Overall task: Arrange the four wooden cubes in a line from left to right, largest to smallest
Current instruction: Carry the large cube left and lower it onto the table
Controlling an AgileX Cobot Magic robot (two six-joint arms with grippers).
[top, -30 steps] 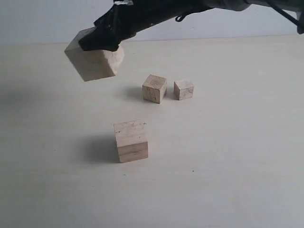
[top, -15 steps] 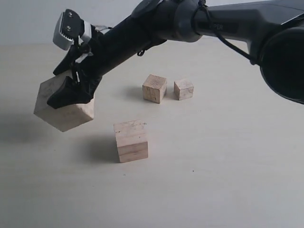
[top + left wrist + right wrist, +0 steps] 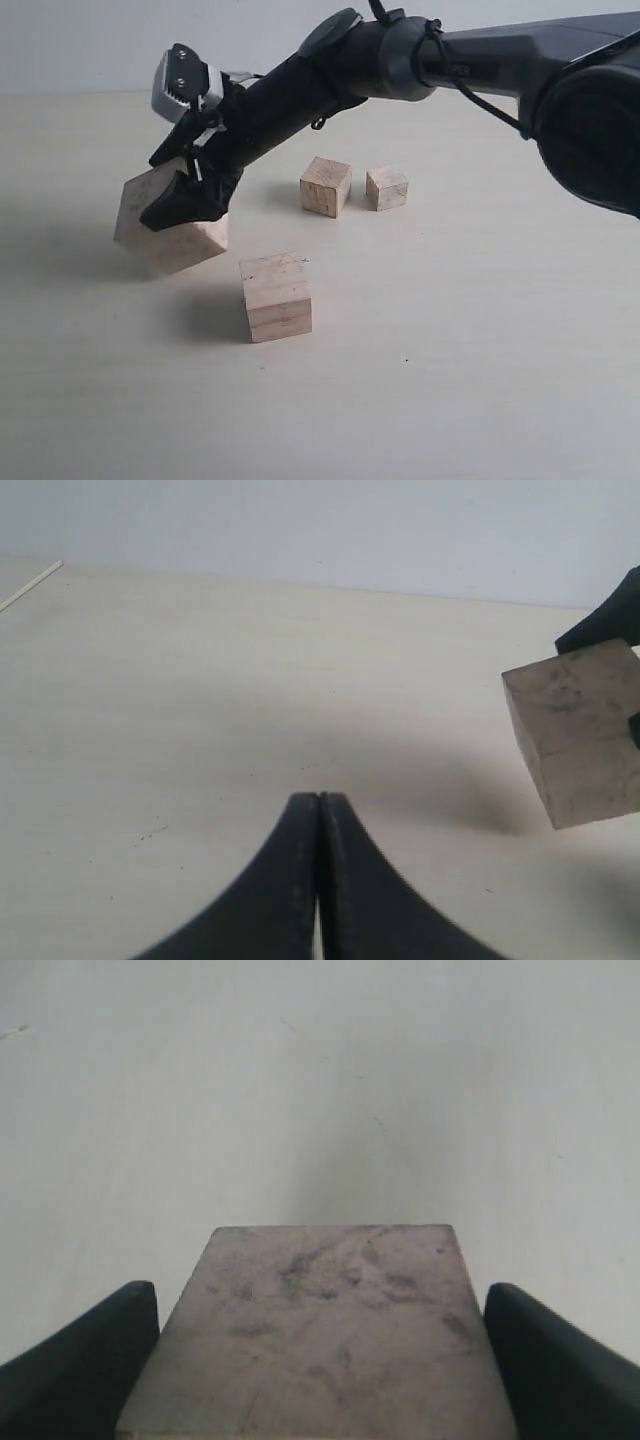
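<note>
Left of the second-largest cube point(image 3: 276, 297), and a little farther back on the table point(image 3: 480, 350), the largest cube point(image 3: 170, 244) hangs tilted in the right gripper point(image 3: 186, 204). The black fingers clamp its opposite sides. They cover much of its upper face in the exterior view, so the dark speckles show properly only in the right wrist view point(image 3: 320, 1330), where the near part of the cube is cut off by the frame edge. Whether its lowest corner touches the table cannot be told; a shadow lies beneath it. The left wrist view catches this cube point(image 3: 578, 735) at the edge of its frame. The left gripper point(image 3: 318, 810) has its two fingers pressed together with nothing between them.

Behind and right of the second-largest cube stand the third cube point(image 3: 326, 186) and, just beside it but apart, the smallest cube point(image 3: 386, 188).

Half a second ago the held cube was farther left of the second-largest cube; a second ago it was much higher. The other three cubes have not moved.
</note>
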